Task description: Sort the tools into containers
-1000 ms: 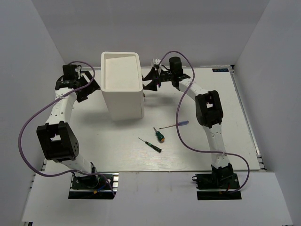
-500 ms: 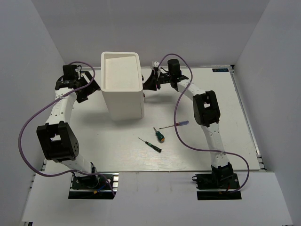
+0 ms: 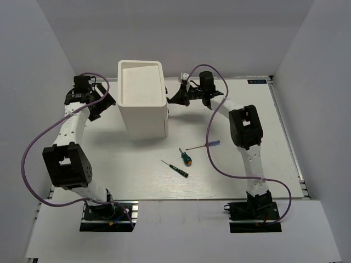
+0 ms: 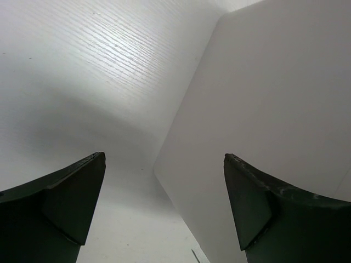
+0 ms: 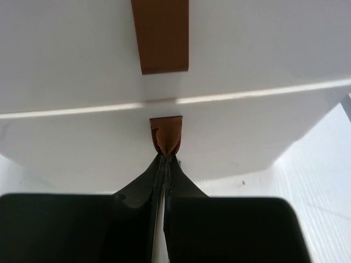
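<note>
Right claw, spread before, is now pinching, seemingly, a half-hidden knob at the box's three o'clock; left claw is gaping.

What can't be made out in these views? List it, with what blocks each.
- Drawer contents: every view, hidden by the walls of the white container.
- Whether the shut right gripper truly pinches the lower brown knob: right wrist view, its own fingers cover the contact.
- Tip type of the green-handled screwdriver: top view, too small.
- Drawer fronts: left wrist view, only a blank wall shows past the open left gripper.
</note>
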Controlling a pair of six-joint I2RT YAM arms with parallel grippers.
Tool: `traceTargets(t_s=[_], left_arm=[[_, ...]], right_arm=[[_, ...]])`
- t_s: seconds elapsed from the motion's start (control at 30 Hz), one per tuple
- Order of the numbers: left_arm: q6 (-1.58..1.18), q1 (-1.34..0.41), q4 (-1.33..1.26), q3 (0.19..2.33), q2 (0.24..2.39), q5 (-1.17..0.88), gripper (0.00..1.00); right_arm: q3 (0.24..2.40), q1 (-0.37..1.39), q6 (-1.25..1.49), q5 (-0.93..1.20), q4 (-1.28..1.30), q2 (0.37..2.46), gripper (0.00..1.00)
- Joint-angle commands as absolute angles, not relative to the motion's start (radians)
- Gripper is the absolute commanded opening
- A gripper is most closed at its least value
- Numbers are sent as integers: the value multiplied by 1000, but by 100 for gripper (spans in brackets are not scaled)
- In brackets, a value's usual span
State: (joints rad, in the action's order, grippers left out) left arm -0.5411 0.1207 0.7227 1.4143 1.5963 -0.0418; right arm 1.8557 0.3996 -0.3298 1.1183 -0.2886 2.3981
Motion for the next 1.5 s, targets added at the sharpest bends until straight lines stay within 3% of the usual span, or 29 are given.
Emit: traceTargets(t_s=[0.0, 0.23, 0.53, 0.6, 0.67, 0.73, 0.8, 0.87, 0.9, 0.93, 0.97, 1.0, 1.03, 1.07, 1.1, 1.17, 1.23, 1.3, 1.37, 1.47], left_arm=[[-584, 124, 733, 1424, 1488, 47, 99], [-617, 124, 733, 1414, 1437, 113, 99], [-568, 124, 680, 1361, 1307, 114, 99], [-505, 112, 628, 1330, 1281, 20, 99], [-401, 103, 521, 1310, 1249, -169, 98], [-350, 103, 482, 1310, 1227, -266, 91], [-299, 103, 431, 1299, 1180, -351, 81], [-266, 81, 431, 1313, 1169, -393, 58], [-243, 72, 440, 1313, 1160, -411, 46], [-242, 72, 440, 1313, 1160, -470, 27], [-242, 46, 428, 1313, 1160, -500, 18], [-242, 46, 416, 1296, 1169, -535, 13], [-256, 29, 416, 1284, 1184, -599, 8], [-256, 19, 416, 1264, 1195, -618, 8], [-265, -12, 405, 1250, 1195, -638, 8], [-265, -55, 405, 1215, 1206, -652, 16], [-250, -133, 446, 1215, 1216, -625, 25], [-218, -216, 513, 1215, 1242, -583, 43], [-209, -267, 554, 1224, 1243, -543, 59], [-198, -351, 598, 1233, 1252, -451, 70]], right_arm=[[1804, 368, -374, 969, -262, 2309, 0], [1637, 313, -429, 787, -212, 2163, 0], [1477, 256, -483, 814, -149, 2019, 0], [1480, 249, -460, 868, -137, 2008, 42], [1492, 247, -439, 940, -120, 1994, 90], [1509, 247, -468, 951, -9, 1973, 91], [1540, 238, -498, 919, 61, 1959, 91], [1514, 213, -549, 980, 146, 1931, 87], [1505, 189, -605, 1009, 175, 1915, 77], [1500, 166, -732, 1040, 275, 1911, 65], [1505, 150, -926, 1104, 442, 1899, 43], [1512, 146, -1033, 1107, 641, 1899, 0], [1520, 147, -1136, 1103, 737, 1891, 0], [1526, 143, -1453, 1077, 920, 1891, 0], [1538, 143, -1551, 1039, 1094, 1894, 3], [1534, 146, -1743, 976, 1234, 1901, 18], [1506, 144, -1747, 937, 1238, 1898, 32], [1449, 152, -1738, 904, 1182, 1881, 46], [1355, 163, -1695, 869, 1056, 1843, 50], [1290, 190, -1645, 803, 928, 1813, 52]])
